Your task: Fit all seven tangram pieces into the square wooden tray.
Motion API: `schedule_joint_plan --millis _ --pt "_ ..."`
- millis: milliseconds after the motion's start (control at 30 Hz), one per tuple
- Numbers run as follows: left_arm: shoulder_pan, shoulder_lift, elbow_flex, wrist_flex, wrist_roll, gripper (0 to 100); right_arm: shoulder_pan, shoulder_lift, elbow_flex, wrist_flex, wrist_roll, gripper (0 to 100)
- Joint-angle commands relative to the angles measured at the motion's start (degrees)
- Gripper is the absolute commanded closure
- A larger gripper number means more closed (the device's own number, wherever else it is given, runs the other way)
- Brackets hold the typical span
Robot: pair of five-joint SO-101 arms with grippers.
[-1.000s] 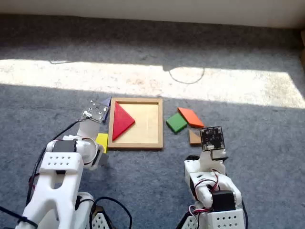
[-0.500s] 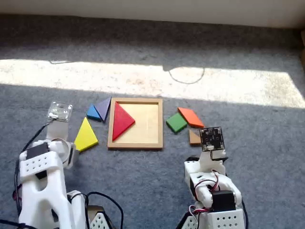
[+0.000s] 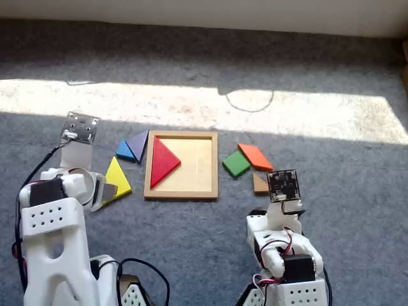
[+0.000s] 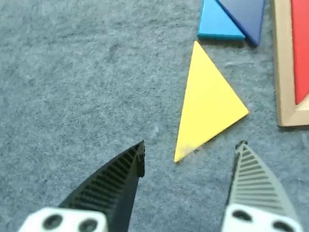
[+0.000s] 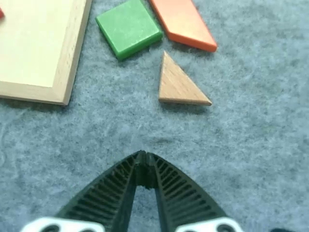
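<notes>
The square wooden tray [image 3: 182, 194] holds a red triangle [image 3: 162, 159] against its left side. Left of the tray lie a yellow triangle [image 3: 116, 177], a blue triangle [image 3: 123, 152] and a purple triangle [image 3: 139, 144]. My left gripper [image 4: 190, 145] is open, straddling the near tip of the yellow triangle [image 4: 207, 101] well above the carpet. To the tray's right lie a green square [image 3: 236, 164], an orange parallelogram [image 3: 255, 156] and a plain wooden triangle [image 3: 260, 183]. My right gripper [image 5: 143, 155] is shut and empty, a short way back from the wooden triangle [image 5: 177, 86].
Everything lies on grey carpet. A sunlit band crosses it behind the tray, with a thin cable loop [image 3: 248, 101] in it. The tray's bare floor [image 5: 34, 38] takes up its middle and right side.
My left arm swung left, away from the tray's left edge, uncovering the blue and yellow triangles. It now sits over the yellow triangle's near tip. The right arm has not moved.
</notes>
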Motion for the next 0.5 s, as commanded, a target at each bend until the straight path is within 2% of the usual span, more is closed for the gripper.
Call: schedule_joint_plan --millis 0,167,467 --pt "5.05 -1.45 -3.21 0.44 0.44 71 0.57 -0.75 5.41 0.13 0.44 98.9" --pt "7.16 1.98 -3.82 0.44 0.62 71 0.57 -0.75 5.41 0.13 0.44 98.9" --pt "7.16 25.89 -16.84 0.35 0.7 71 0.57 -0.75 5.41 0.13 0.44 98.9"
